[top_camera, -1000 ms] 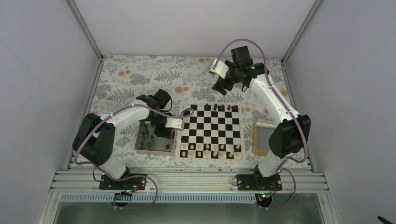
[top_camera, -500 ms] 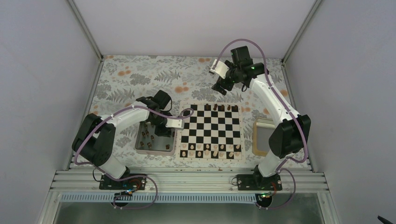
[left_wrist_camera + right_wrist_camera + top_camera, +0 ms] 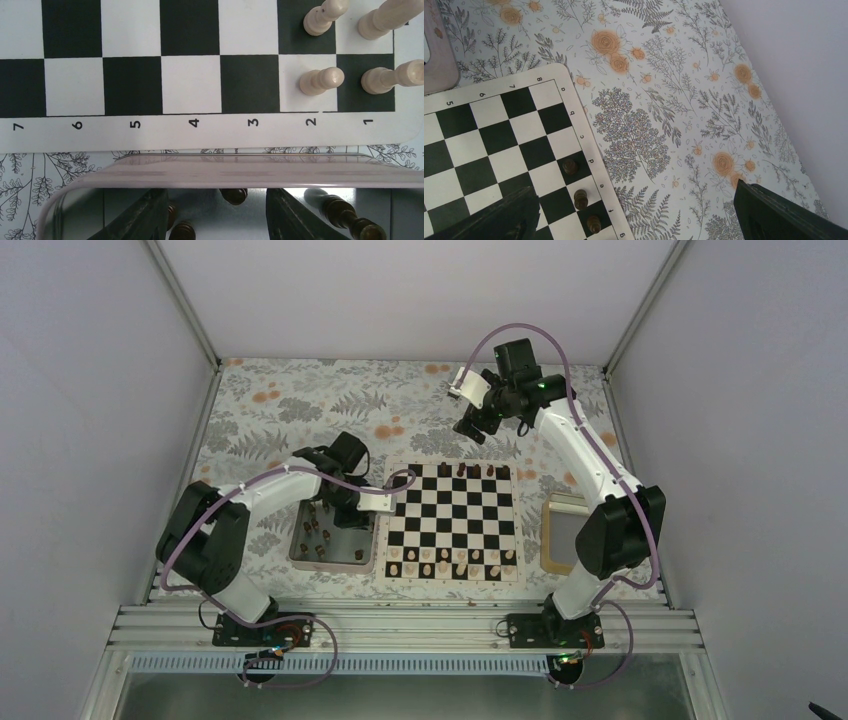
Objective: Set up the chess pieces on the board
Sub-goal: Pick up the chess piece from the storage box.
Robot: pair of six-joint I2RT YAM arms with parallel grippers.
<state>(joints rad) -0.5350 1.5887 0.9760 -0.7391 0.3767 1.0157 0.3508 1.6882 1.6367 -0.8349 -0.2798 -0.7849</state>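
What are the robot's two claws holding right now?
Nothing. The left gripper hangs open over the metal tray, not pinching any of the chess pieces in it. The right gripper is open and empty too.

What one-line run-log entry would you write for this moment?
left gripper: open above tray of dark pieces | right gripper: open, empty, raised near board far edge | dark pieces partly placed

The tabletop (image 3: 290, 410) is pale and covered with grey leaves and orange flowers. Plain light walls (image 3: 400, 290) stand on three sides. Thin silver bars (image 3: 183, 300) go up the back corners. A silver rail (image 3: 400, 625) runs along the near edge.
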